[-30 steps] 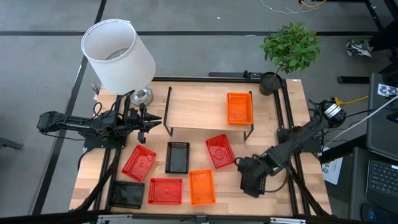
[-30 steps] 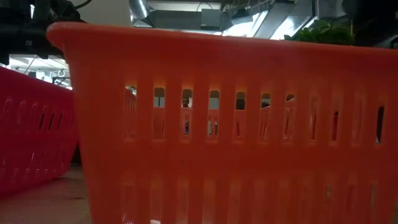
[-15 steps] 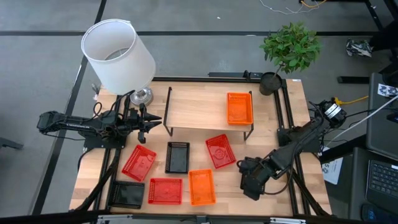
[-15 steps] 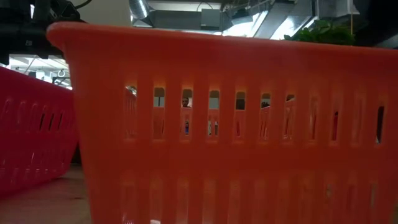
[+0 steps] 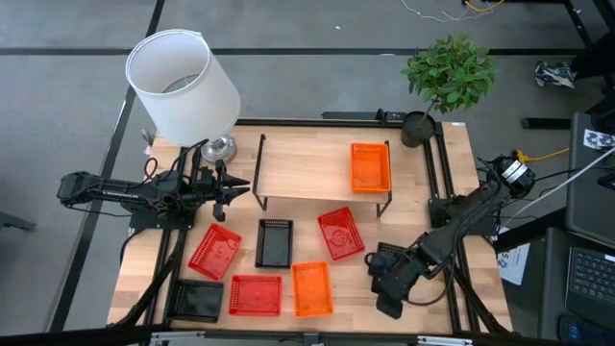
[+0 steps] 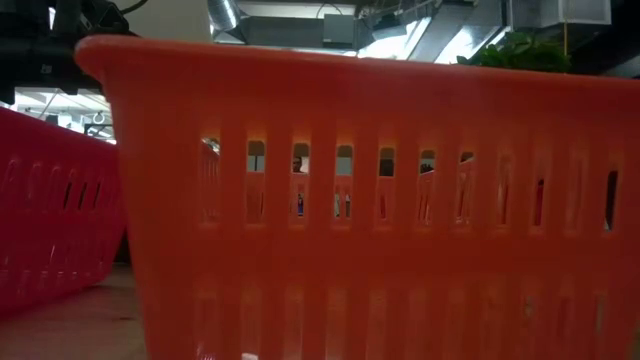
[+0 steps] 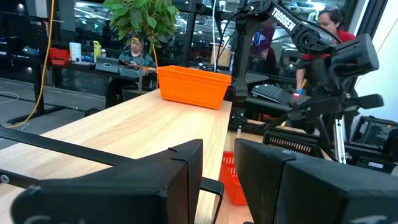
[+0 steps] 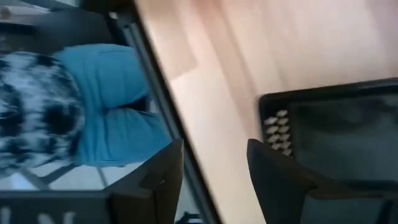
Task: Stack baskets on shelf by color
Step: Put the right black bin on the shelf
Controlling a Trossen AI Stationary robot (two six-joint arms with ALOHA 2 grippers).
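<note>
One orange basket stands on the right end of the wooden shelf. Several baskets lie on the table: red ones, black ones and an orange one. My left gripper hovers open at the shelf's left end, with nothing between its fingers. My right gripper is open low over the table's near right part. Only bare table and a black rail show between its fingers, and a black basket lies right beside one finger. My right gripper has one finger against or just in front of the black basket's corner. Whether it touches the basket, I cannot tell. My left gripper touches nothing.
A lamp with a white shade stands at the table's far left corner and a potted plant at the far right. In the low view an orange basket fills the picture, with a red one to its left. People stand beyond the table.
My right gripper has shifted a little toward the table's near edge. The baskets in the high view lie as before.
</note>
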